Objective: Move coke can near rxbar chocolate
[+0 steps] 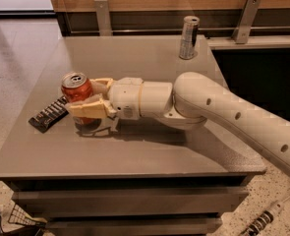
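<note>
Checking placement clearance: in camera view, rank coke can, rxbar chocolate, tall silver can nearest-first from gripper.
Gripper, front-left over the table:
1. coke can, clamped in it
2. rxbar chocolate, flat beside it
3. tall silver can, back edge
</note>
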Controlling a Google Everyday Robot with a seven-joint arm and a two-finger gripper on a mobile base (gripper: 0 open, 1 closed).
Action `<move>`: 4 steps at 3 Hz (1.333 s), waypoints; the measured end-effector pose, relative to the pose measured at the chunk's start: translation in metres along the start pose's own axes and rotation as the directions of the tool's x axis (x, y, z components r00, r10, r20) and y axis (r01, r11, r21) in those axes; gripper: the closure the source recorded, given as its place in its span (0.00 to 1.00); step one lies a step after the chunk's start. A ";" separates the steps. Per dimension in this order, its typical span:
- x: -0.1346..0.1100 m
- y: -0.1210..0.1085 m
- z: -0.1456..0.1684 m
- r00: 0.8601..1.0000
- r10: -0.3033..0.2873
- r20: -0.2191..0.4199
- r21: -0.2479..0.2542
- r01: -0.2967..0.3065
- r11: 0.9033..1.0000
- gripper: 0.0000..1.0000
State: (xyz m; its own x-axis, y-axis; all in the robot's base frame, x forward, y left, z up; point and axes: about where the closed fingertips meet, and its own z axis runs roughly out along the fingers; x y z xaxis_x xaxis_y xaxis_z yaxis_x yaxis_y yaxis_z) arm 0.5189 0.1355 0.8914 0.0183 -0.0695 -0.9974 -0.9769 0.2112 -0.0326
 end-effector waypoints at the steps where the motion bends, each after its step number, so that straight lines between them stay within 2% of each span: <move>1: 0.011 0.009 0.017 0.999 0.027 0.031 -0.041 -0.026 0.999 1.00; 4: 0.009 0.013 0.021 0.999 0.024 0.031 -0.051 -0.022 0.998 0.28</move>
State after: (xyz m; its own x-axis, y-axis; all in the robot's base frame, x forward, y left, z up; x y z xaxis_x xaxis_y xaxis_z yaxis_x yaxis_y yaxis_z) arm 0.5111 0.1578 0.8807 0.0014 -0.0337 -0.9994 -0.9867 0.1627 -0.0069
